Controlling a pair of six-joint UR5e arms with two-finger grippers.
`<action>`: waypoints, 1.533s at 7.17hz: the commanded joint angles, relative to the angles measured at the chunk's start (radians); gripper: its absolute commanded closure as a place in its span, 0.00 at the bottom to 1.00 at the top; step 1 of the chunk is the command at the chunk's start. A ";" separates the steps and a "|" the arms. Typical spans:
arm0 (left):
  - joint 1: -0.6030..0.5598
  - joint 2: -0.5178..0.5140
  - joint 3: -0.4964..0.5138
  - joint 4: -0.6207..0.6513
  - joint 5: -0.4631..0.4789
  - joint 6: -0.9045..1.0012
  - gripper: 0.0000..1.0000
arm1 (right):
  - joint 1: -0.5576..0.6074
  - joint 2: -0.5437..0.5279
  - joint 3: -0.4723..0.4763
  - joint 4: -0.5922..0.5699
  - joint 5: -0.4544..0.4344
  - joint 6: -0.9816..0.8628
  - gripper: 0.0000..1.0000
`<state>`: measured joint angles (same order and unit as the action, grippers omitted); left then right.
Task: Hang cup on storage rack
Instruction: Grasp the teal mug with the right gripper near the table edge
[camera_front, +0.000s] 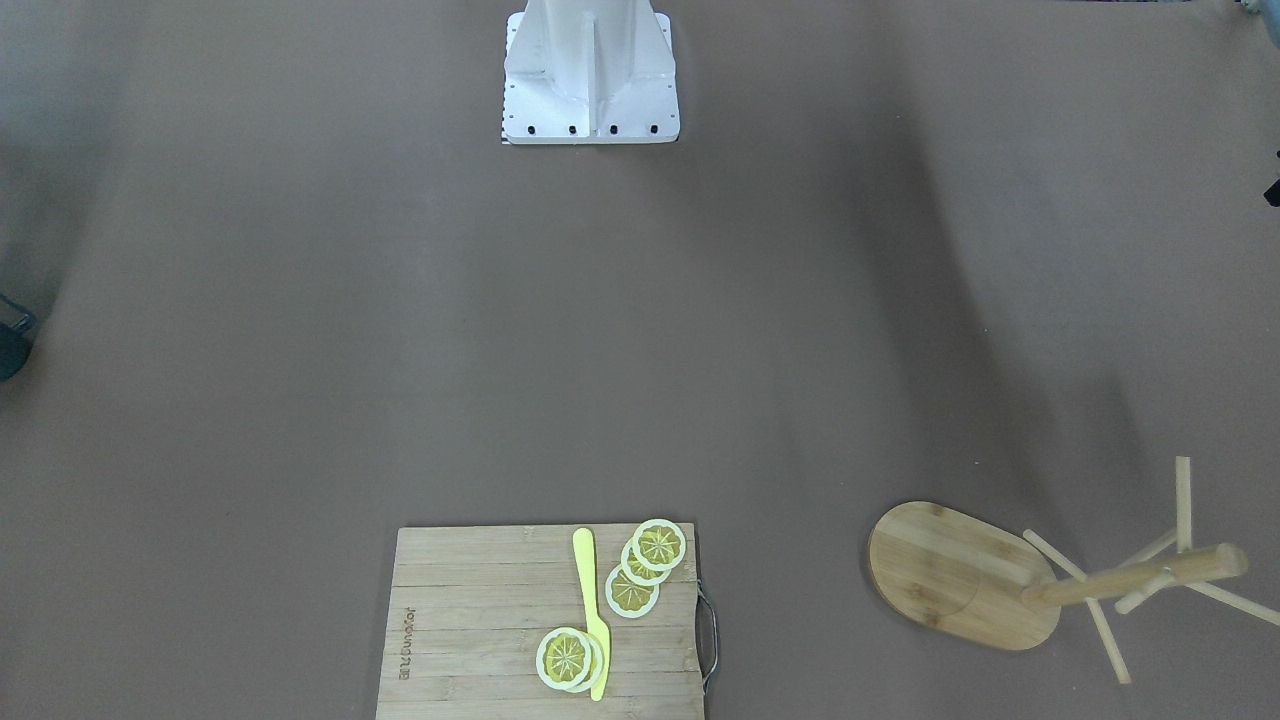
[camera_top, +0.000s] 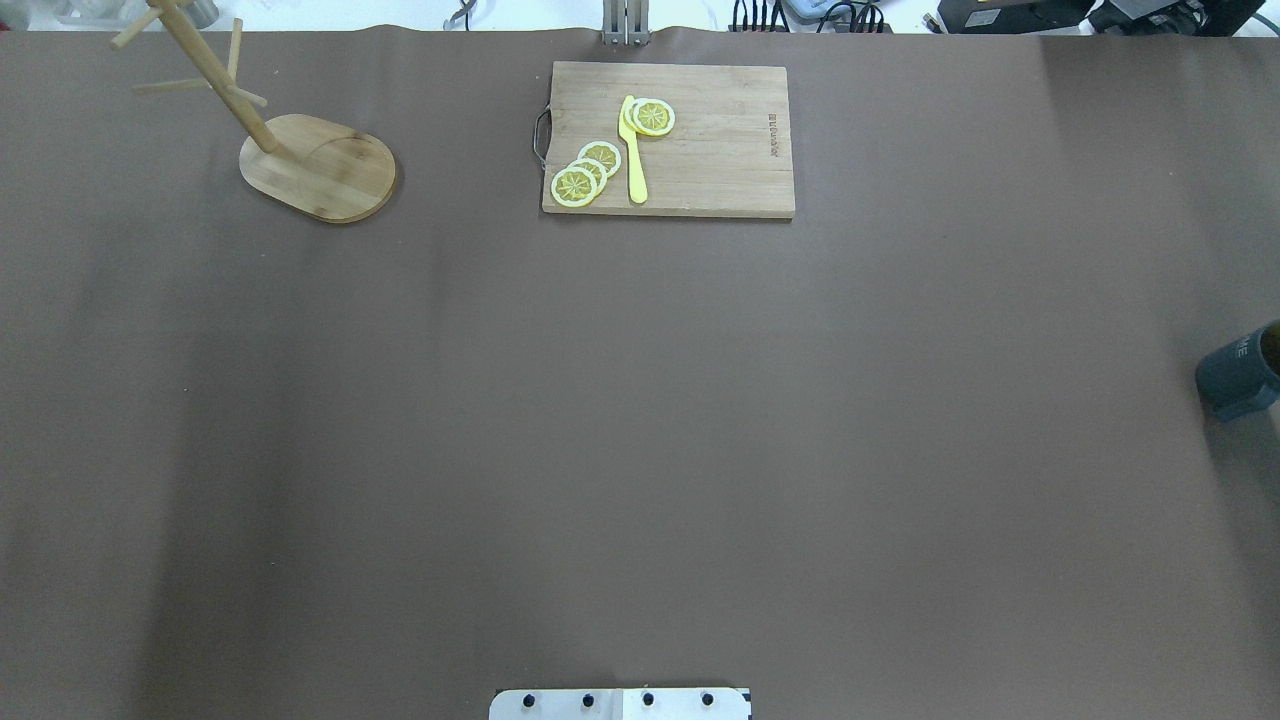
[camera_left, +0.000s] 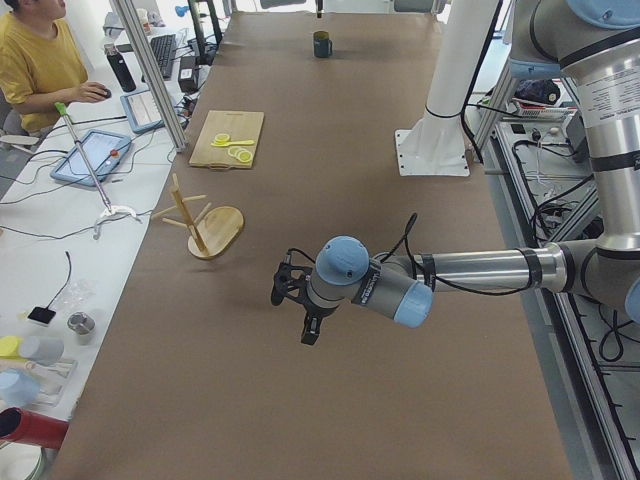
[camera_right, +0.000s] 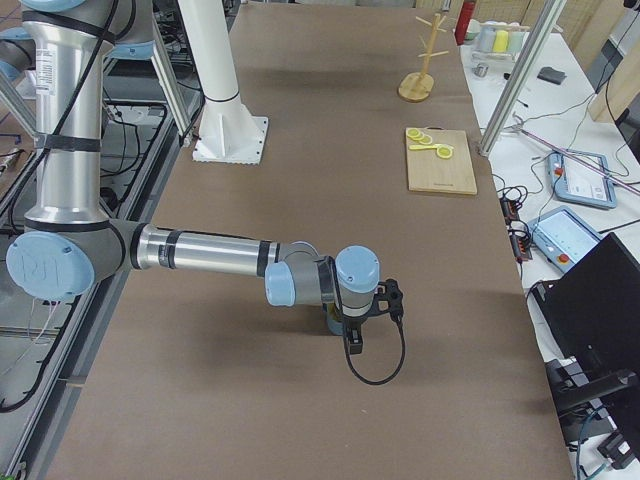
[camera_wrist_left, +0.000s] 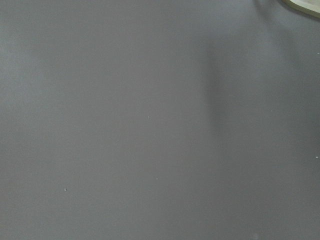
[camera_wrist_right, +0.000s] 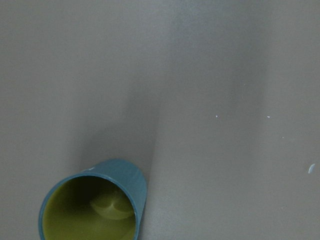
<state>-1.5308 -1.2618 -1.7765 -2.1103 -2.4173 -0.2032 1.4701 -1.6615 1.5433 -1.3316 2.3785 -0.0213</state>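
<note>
On table's (camera_top: 640, 450) right side: cup (camera_top: 1240, 372), "ME" legible; left claw (camera_left: 297, 315), right claw (camera_right: 352, 338): open.

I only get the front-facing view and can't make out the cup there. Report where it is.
Observer: The cup stands well in from the table's edge on the robot's right, far across from the storage rack on its left.
Operator: Say whether it's upright.
Observer: Upright; the right wrist camera looks down into its yellow-olive inside.
Operator: Report the nearest arm.
Observer: The right gripper hangs close by the cup in the exterior right view; it is open.
</note>
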 joint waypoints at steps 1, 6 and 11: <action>0.000 0.001 -0.001 -0.011 0.003 -0.019 0.01 | -0.052 0.000 -0.022 0.026 0.002 0.006 0.00; 0.000 0.001 -0.006 -0.014 -0.002 -0.019 0.01 | -0.108 0.011 -0.038 0.026 -0.004 0.006 0.29; 0.000 -0.001 -0.007 -0.017 -0.003 -0.035 0.01 | -0.109 0.029 -0.060 0.026 0.001 0.012 1.00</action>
<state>-1.5309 -1.2617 -1.7835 -2.1270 -2.4200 -0.2349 1.3617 -1.6330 1.4836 -1.3042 2.3739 -0.0143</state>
